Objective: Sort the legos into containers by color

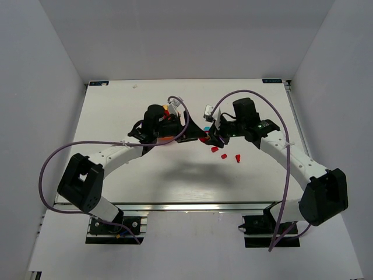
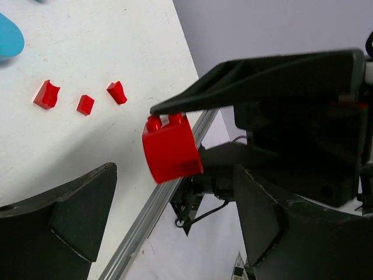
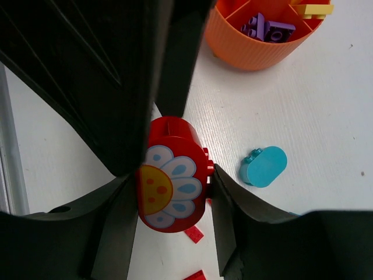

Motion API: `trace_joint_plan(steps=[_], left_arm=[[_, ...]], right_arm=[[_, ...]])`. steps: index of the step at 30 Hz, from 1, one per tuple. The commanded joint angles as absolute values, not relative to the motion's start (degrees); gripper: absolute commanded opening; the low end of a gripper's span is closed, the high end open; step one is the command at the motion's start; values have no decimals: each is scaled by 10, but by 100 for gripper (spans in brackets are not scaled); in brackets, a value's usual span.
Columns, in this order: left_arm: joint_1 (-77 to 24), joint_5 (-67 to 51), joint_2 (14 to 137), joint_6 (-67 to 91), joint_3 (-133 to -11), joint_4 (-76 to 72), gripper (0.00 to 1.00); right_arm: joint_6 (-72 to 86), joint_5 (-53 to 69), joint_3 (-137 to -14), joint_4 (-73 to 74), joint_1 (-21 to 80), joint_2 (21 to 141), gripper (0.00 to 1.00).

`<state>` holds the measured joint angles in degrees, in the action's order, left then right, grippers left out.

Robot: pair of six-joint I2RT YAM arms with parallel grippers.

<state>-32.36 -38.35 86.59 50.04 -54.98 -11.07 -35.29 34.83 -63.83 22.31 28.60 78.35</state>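
**Red Brick Held Clear of Table Beside Tub**

A flat white table (image 1: 116, 111) is recorded, enclosed on three sides by plain pale grey walls (image 1: 186, 35). A metal rail (image 2: 157, 204) is seen along the table's near edge.

The red brick (image 2: 171, 153) is small and glossy, with a rounded side and two studs on top. A daisy with white-and-blue petals and a yellow centre is printed on one face. It is gripped between the fingers of the right gripper (image 3: 171, 184), which is closed against its sides, and it is held above the table.

The left gripper (image 2: 173, 170) is spread wide, and nothing is held in it.

The ribbed orange tub (image 3: 250, 52) is found near the brick. Purple pieces (image 3: 269, 26) and a yellow piece (image 3: 315, 9) are noted in separate compartments. A teal piece (image 3: 263, 166) and three small red pieces (image 2: 85, 104) are left lying on the table
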Motion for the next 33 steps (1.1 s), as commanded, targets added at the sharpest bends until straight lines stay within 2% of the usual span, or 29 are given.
trace_joint_plan(steps=[1, 7, 10, 11, 14, 15, 16, 17, 18, 19, 20, 21, 25, 29, 30, 31, 32, 33], left_arm=[[-338, -359, 878, 509, -587, -103, 90], [-349, -343, 898, 507, -610, -76, 81], [-349, -344, 906, 505, -617, -70, 63], [-349, -344, 906, 504, -618, -69, 48], [-349, -345, 907, 500, -620, -62, 27], [-349, -343, 907, 491, -623, -60, 15], [-349, -338, 907, 485, -627, -44, 9], [-349, -334, 907, 476, -634, -34, 5], [-349, -328, 906, 466, -651, -19, 0], [-349, -323, 904, 438, -662, 18, 0], [-349, -303, 903, 423, -676, 40, 0], [-338, -293, 902, 389, -705, 65, 0], [-325, -166, 885, 290, -793, 227, 0], [-310, -31, 893, 218, -865, 309, 0], [-302, -13, 899, 212, -877, 323, 0], [-291, -10, 904, 204, -895, 343, 0], [-291, 23, 914, 197, -902, 351, 0], [-281, 45, 918, 189, -906, 357, 0]], right_arm=[[-343, 336, -636, 198, 299, 758, 0], [-347, 322, -638, 198, 318, 757, 0], [-347, 309, -639, 196, 320, 755, 0], [-347, 307, -638, 195, 321, 755, 0], [-345, 298, -636, 192, 321, 753, 0], [-345, 295, -634, 188, 323, 752, 11], [-343, 287, -633, 186, 322, 751, 24], [-344, 284, -628, 185, 323, 750, 39], [-344, 279, -624, 182, 323, 747, 60], [-343, 266, -623, 180, 321, 745, 71], [-339, 259, -617, 177, 320, 745, 86], [-338, 254, -615, 168, 318, 741, 89], [-323, 178, -577, 131, 311, 716, 89], [-234, 72, -504, 22, 300, 668, 89], [-229, 67, -499, 18, 296, 664, 85], [-222, 64, -497, 17, 284, 659, 69], [-217, 66, -497, 19, 280, 658, 38], [-206, 71, -498, 22, 275, 654, 25]])
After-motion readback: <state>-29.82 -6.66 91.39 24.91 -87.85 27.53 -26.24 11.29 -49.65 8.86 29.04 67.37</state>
